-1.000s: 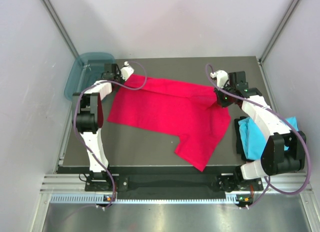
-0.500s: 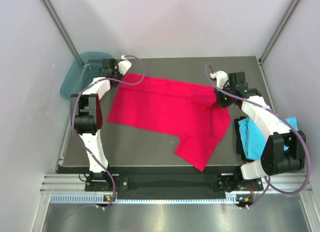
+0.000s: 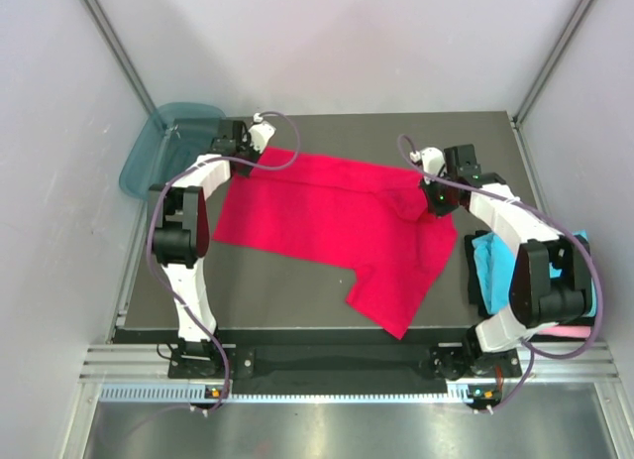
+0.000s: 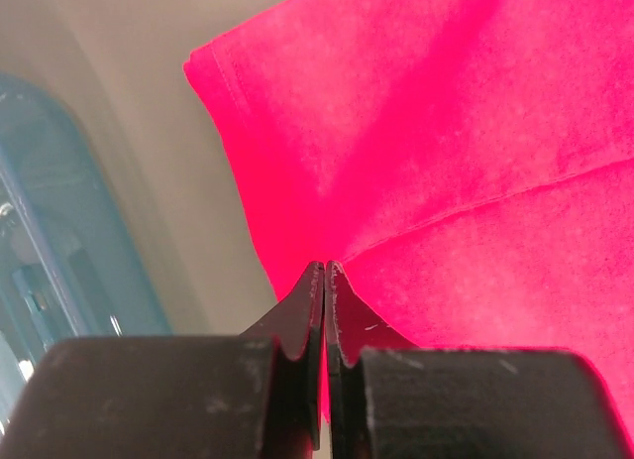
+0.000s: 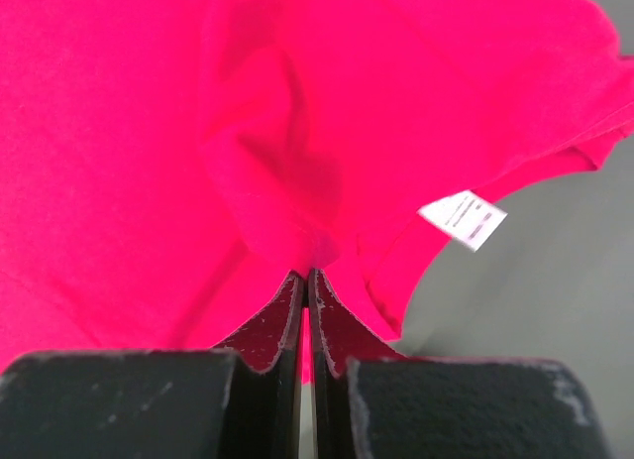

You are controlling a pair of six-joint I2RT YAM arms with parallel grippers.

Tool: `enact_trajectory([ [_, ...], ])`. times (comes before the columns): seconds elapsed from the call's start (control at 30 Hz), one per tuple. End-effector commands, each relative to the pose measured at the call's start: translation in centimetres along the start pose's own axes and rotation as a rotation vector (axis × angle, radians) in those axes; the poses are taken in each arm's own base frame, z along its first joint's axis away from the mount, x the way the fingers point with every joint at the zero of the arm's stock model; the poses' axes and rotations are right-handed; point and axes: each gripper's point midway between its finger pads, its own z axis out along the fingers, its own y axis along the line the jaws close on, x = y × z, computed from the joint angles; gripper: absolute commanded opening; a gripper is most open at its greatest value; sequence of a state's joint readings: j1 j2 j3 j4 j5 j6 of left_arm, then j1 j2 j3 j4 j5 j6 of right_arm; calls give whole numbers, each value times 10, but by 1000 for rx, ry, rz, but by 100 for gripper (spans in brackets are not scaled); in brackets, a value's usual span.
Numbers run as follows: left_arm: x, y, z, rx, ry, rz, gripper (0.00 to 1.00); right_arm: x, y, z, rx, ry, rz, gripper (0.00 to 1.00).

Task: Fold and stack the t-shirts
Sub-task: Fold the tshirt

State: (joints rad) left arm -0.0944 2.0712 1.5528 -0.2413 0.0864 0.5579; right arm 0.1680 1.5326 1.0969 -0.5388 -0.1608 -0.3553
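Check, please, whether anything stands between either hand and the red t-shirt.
Nothing visible does. The left hand is shut on the red t-shirt at its far left edge, and the right hand is shut on a pinch of its cloth near the white tag, with no other object between.

We see bright, even, diffuse light in the overhead view, with only soft shadows and a dull sheen on the metal sill (image 3: 327,429) at the bottom. In both wrist views the red t-shirt (image 4: 475,132) glows oversaturated, and the teal tub (image 4: 59,241) at the left edge of the left wrist view is blurred.
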Motion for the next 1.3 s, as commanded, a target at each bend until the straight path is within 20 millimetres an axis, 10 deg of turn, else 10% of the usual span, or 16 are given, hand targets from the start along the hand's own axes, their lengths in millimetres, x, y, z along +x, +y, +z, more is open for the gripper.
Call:
enact_trajectory([
  [0.0, -5, 6, -2, -14, -23, -34, 1, -40, -21, 0, 75, -100, -30, 0],
  [0.37, -9, 0, -9, -12, -33, -31, 1, -81, -79, 21, 241, -141, -37, 1],
  [0.53, -17, 0, -15, -18, -45, -22, 2, -87, -98, 11, 325, -157, -12, 40],
  [0.63, -24, -1, -21, -23, -60, -24, 3, -97, -77, -6, 238, -236, -80, 39],
  [0.93, -29, -12, -23, -20, -59, -1, 3, -29, 40, 8, -293, -160, -197, 28],
  [1.27, -28, -19, -21, -23, -44, 23, 3, -15, 64, 28, -377, -95, -250, 26],
])
